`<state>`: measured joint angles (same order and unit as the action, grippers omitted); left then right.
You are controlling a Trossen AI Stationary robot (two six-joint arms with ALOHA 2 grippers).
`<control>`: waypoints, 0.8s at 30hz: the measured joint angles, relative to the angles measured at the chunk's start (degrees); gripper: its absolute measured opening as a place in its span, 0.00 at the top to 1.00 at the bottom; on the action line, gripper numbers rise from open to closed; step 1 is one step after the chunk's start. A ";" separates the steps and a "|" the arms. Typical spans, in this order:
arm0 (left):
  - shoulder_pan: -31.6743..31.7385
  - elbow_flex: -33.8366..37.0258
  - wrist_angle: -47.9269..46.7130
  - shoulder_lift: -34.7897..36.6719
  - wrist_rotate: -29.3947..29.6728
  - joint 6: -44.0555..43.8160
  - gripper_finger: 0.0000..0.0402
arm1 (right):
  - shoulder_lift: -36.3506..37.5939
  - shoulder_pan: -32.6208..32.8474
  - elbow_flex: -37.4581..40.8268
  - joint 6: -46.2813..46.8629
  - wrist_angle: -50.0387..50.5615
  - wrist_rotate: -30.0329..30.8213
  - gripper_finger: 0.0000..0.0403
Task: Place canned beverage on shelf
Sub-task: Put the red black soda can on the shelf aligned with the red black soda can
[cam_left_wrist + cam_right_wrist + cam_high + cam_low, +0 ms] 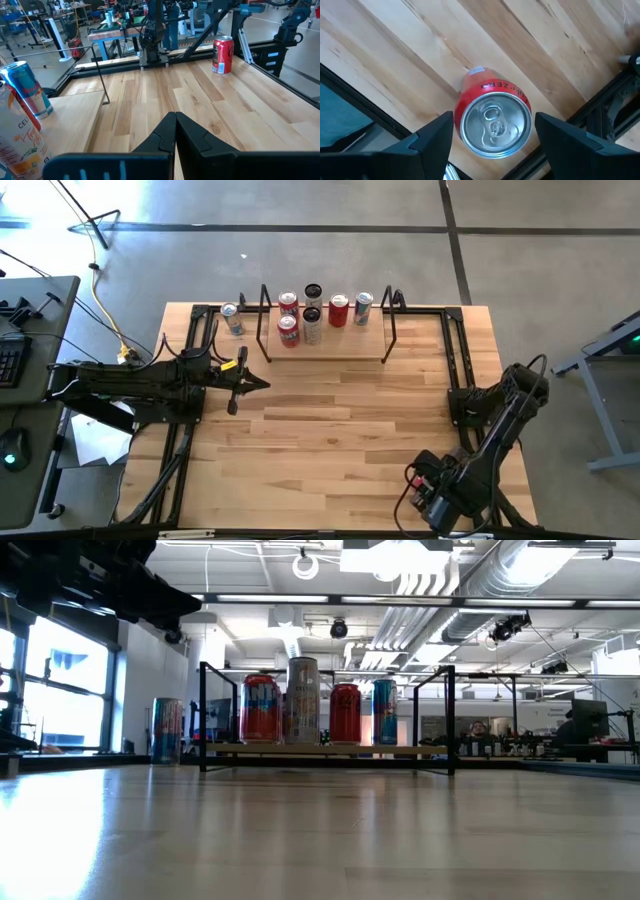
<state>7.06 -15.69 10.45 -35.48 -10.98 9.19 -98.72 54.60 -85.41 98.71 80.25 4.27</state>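
The shelf [325, 345], a light-wood board with a black wire frame at each end, sits at the far middle of the wooden table [330, 430]. Six cans stand on it: two red cans [288, 318] at its left part, two tall pale cans with dark tops [312, 313] beside them, then a red can [338, 310] and a blue-and-red can [363, 308] toward the right end. One more blue can [231, 318] stands on the table just outside the shelf's left frame.

The right gripper [492, 135] hangs over a red canned beverage [495, 127] at the near right corner of the table, seen from above with its silver top and pull tab; the fingers [432, 137] stand wide on either side of the can, not touching it. The same can [223, 54] stands upright on the bare wood, well apart from the shelf.

The left gripper [262, 385] waits near the shelf's left front, its fingers [175, 132] pressed together and holding nothing
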 joint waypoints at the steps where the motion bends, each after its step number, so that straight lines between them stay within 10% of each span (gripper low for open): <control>1: 0.00 -0.01 -0.04 0.00 0.00 0.00 1.00 | 0.00 -0.17 0.00 -0.25 0.03 -0.02 0.34; 24: -0.01 0.00 -0.36 0.02 -0.44 -0.08 1.00 | -2.60 -0.23 0.04 -4.52 0.26 -1.34 0.34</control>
<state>7.05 -15.69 10.09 -35.46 -11.42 9.11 -101.32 54.37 -85.36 94.19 80.50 2.92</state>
